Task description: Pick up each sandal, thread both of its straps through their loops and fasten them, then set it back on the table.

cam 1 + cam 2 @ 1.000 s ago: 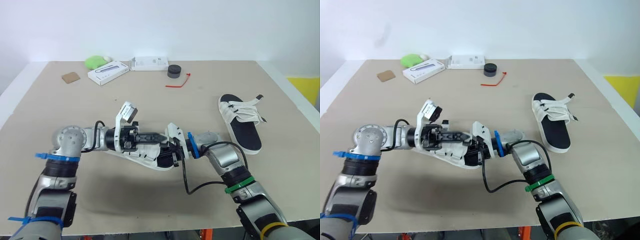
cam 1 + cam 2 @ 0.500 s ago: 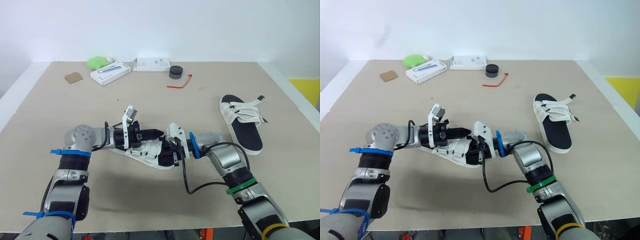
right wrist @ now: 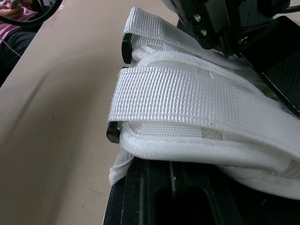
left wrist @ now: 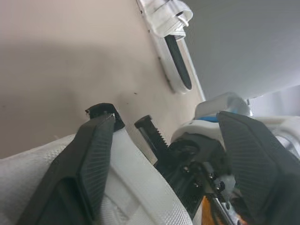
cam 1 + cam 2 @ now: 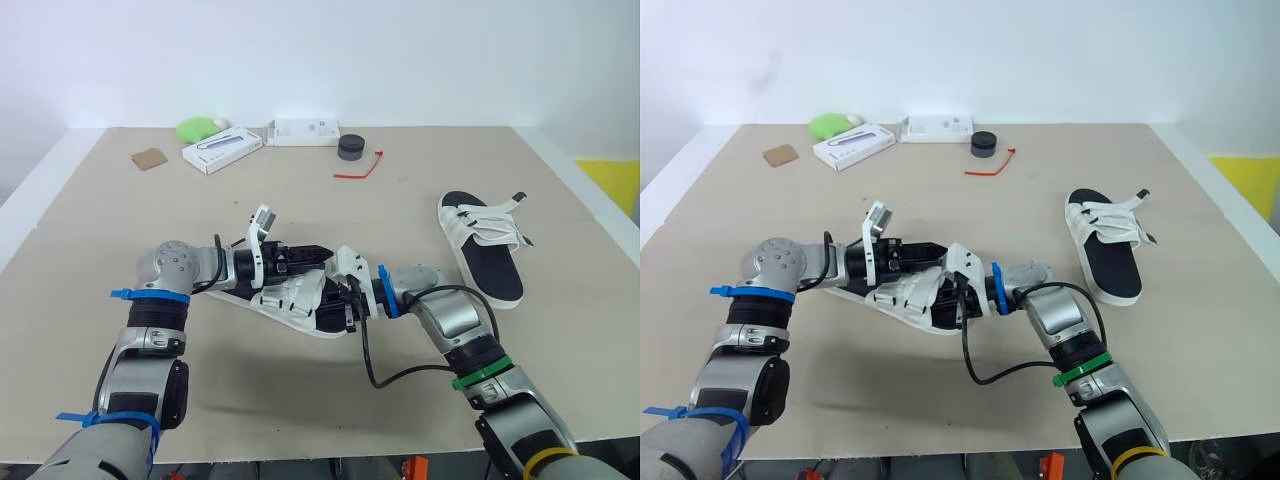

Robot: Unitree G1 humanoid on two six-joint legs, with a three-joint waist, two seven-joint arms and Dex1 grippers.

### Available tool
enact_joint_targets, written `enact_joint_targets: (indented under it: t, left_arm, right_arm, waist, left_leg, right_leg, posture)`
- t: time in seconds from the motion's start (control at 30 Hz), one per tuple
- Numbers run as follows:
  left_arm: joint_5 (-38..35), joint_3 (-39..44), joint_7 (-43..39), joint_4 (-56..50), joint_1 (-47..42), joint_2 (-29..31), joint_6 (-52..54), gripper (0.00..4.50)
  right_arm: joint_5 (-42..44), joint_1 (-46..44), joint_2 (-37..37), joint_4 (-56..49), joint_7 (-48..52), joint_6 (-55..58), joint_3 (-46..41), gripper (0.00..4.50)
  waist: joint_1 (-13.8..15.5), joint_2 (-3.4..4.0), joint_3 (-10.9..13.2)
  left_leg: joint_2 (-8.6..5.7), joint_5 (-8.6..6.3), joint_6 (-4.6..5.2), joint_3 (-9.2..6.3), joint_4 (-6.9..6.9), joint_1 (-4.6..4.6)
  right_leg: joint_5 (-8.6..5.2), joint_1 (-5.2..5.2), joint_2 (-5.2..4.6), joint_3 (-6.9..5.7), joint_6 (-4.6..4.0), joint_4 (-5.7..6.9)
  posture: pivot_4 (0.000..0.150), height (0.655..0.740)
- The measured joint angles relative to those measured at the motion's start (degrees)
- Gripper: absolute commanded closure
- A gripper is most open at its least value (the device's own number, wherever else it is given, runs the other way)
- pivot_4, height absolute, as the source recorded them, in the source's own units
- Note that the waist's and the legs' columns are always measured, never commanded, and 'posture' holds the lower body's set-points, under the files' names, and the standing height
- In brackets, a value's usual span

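The near sandal (image 5: 262, 300), white-strapped with a black footbed, lies at mid-table between my two grippers. Its straps (image 3: 197, 103) are folded over the footbed. My left gripper (image 5: 305, 258) hovers just above and behind them, open, with the strap (image 4: 136, 187) lying under one finger (image 4: 96, 154) and nothing between the fingers. My right gripper (image 5: 337, 302) is shut on the sandal's right end, partly hidden by the straps. The second sandal (image 5: 485, 245) rests flat at the right, straps loose, also seen as the far sandal (image 4: 173, 51) from the left wrist.
Along the back of the table are a green object (image 5: 198, 127), a brown card (image 5: 148, 158), a white box (image 5: 222, 148), another white box (image 5: 305, 131), a black round piece (image 5: 350, 146) and a red tie (image 5: 360, 167). The table edge (image 5: 590, 180) runs close past the second sandal.
My left gripper has opened and let go of the strap, which now lies across the sandal. The left arm has drawn in to the right. The right gripper stays put.
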Motion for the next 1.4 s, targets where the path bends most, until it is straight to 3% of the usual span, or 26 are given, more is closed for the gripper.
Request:
enact_joint_targets:
  t: [0.2, 0.4, 0.63, 0.7, 0.83, 0.93, 1.1, 1.4]
  left_arm:
    - [2.0, 0.1, 0.2, 1.7, -2.2, 0.2, -2.1, 0.76]
    - [-0.9, 7.1, -1.6, -0.3, -3.2, 3.8, -0.5, 0.76]
    - [-4.7, 5.2, -17.0, -17.2, 3.5, 18.3, -0.3, 0.76]
    - [-1.7, 1.2, -22.5, -21.3, 8.8, 23.5, -5.4, 0.76]
    - [11.3, -7.8, -30.6, -25.5, 19.2, 30.7, -24.0, 0.76]
    - [16.3, -9.1, -32.6, -26.0, 23.4, 30.3, -34.2, 0.76]
    - [19.0, -9.0, -32.6, -26.6, 25.4, 27.8, -41.9, 0.76]
    - [19.1, -9.0, -31.9, -27.3, 25.9, 24.4, -42.8, 0.76]
  right_arm:
    - [0.0, -0.2, 0.2, 0.3, -0.1, 0.0, 0.0, 4.5]
    - [0.5, -0.1, 0.4, -0.7, 0.8, 0.0, 0.2, 4.5]
    - [0.6, -0.2, 0.4, -1.1, 1.8, 0.0, 0.4, 4.5]
    - [0.6, -0.3, 0.3, -1.1, 1.8, 0.0, 0.4, 4.5]
    - [0.8, -0.5, -0.3, -1.7, 1.7, 1.2, 0.0, 4.5]
    - [1.9, -0.5, -2.1, -4.1, 1.7, 4.4, -0.2, 4.5]
    - [3.9, -0.5, -5.8, -8.7, 1.7, 9.9, -0.9, 4.5]
    - [5.0, -3.4, -10.5, -14.9, -2.7, 17.9, -2.6, 4.5]
  waist:
    - [-0.1, -0.01, 0.0]
    - [-0.5, -0.05, 0.3]
    - [-0.6, -0.04, 0.4]
    - [-0.5, -0.05, 0.4]
    - [-0.3, -0.09, 0.5]
    - [0.4, -0.15, 0.6]
    - [1.4, 0.02, 0.7]
    - [1.3, 0.14, 0.8]
  left_leg:
    - [-0.01, 0.03, -0.02, 0.0, 0.01, 0.02]
    - [0.0, 0.02, -0.09, -0.01, -0.23, -0.43]
    - [0.03, -0.12, -0.36, -0.04, -0.47, -0.27]
    - [0.04, -0.12, -0.37, -0.03, -0.47, -0.23]
    - [0.04, -0.08, -0.41, 0.02, -0.44, -0.23]
    - [0.04, -0.08, -0.4, 0.03, -0.42, -0.5]
    - [0.02, -0.09, -0.38, 0.02, -0.33, -1.29]
    - [0.02, -0.14, -0.29, 0.01, -0.29, -1.32]
  right_leg:
    - [0.01, -0.1, 0.0, 0.01, 0.01, 0.0]
    - [-0.06, -0.42, 0.01, 0.0, -0.02, -0.05]
    - [-0.31, -0.39, 0.0, -0.01, -0.21, -0.06]
    - [-0.32, -0.37, 0.0, -0.02, -0.24, -0.06]
    - [-0.31, -0.38, -0.05, 0.0, -0.24, -0.06]
    - [-0.38, -0.63, -0.08, -0.03, -0.36, -0.06]
    - [-0.31, -1.31, -0.1, -0.04, -0.2, -0.06]
    - [-0.34, -1.35, -0.09, -0.05, -0.24, -0.04]
  posture:
    - [0.15, 0.74]
    - [0.15, 0.74]
    - [0.15, 0.74]
    - [0.15, 0.74]
    - [0.15, 0.74]
    - [0.15, 0.74]
    - [0.15, 0.74]
    - [0.15, 0.74]
